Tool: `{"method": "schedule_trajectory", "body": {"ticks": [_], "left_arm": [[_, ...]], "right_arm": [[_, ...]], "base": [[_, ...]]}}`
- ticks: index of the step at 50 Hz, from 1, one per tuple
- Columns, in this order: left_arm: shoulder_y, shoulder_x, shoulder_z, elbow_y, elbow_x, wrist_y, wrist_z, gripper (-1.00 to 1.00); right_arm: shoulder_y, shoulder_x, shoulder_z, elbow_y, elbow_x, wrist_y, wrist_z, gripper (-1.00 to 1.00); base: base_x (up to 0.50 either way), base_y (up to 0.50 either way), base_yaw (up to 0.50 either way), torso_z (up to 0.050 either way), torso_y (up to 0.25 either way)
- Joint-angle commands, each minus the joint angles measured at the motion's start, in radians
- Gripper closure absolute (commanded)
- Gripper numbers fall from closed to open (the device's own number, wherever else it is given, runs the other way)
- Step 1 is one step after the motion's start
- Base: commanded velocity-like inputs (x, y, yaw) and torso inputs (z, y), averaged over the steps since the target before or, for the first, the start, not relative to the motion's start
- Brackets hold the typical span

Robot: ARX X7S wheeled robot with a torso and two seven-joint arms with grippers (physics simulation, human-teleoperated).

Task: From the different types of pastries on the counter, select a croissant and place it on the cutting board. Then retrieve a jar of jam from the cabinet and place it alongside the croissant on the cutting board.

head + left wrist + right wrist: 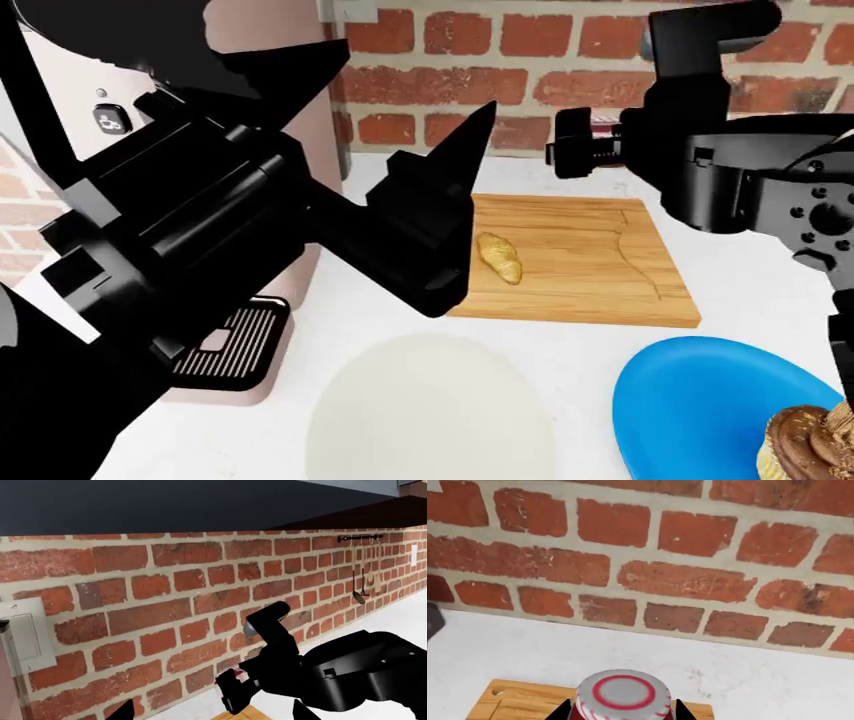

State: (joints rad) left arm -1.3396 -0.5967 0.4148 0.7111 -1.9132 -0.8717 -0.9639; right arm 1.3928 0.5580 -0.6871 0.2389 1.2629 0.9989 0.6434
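The golden-tan croissant (501, 257) lies on the wooden cutting board (587, 270), toward its left side. My right gripper (624, 712) is shut on the jar of jam (623, 696), whose white-and-pink lid shows between the fingers. It holds the jar above the board's far edge (514, 700), near the brick wall. In the head view this gripper (594, 140) hangs over the back of the board. My left gripper (212, 712) is open and empty, raised left of the board, with both fingers (447, 165) in the head view.
A chocolate cupcake (807, 445) sits on a blue plate (694, 400) at the front right. A round cream plate (427, 410) lies in front of the board. A coffee machine (267, 100) stands at the left. The brick wall (680, 580) and a utensil rail (360, 539) are behind.
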Motion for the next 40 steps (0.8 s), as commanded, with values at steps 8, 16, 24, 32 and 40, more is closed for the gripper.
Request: {"method": "schedule_trajectory", "body": {"ticks": [8,16,24,32,40], "left_arm": [[-0.001,-0.007,0.0,0.001,0.0,0.006,0.002,-1.0],[0.0,-0.009,0.0,-0.001,0.005,0.008,0.008,-1.0],[0.004,-0.013,-0.001,0.001,0.01,0.01,0.013,-1.0],[-0.007,-0.013,0.004,0.004,-0.004,0.015,0.001,-1.0],[-0.003,-0.017,0.004,0.002,0.004,0.015,0.01,-1.0]], "right_arm": [[-0.01,-0.081,-0.032,0.124,-0.084,-0.055,-0.025,1.0],[-0.018,-0.108,-0.04,0.167,-0.128,-0.111,-0.021,1.0],[-0.024,-0.139,-0.098,0.226,-0.187,-0.135,-0.071,1.0],[-0.026,-0.151,-0.105,0.256,-0.207,-0.16,-0.077,1.0],[-0.021,-0.163,-0.111,0.29,-0.223,-0.178,-0.089,1.0]], "base": [[0.0,0.0,0.0,0.0,0.003],[0.0,0.0,0.0,0.0,0.0],[0.0,0.0,0.0,0.0,0.0],[0.0,0.0,0.0,0.0,0.0],[0.0,0.0,0.0,0.0,0.0]]}}
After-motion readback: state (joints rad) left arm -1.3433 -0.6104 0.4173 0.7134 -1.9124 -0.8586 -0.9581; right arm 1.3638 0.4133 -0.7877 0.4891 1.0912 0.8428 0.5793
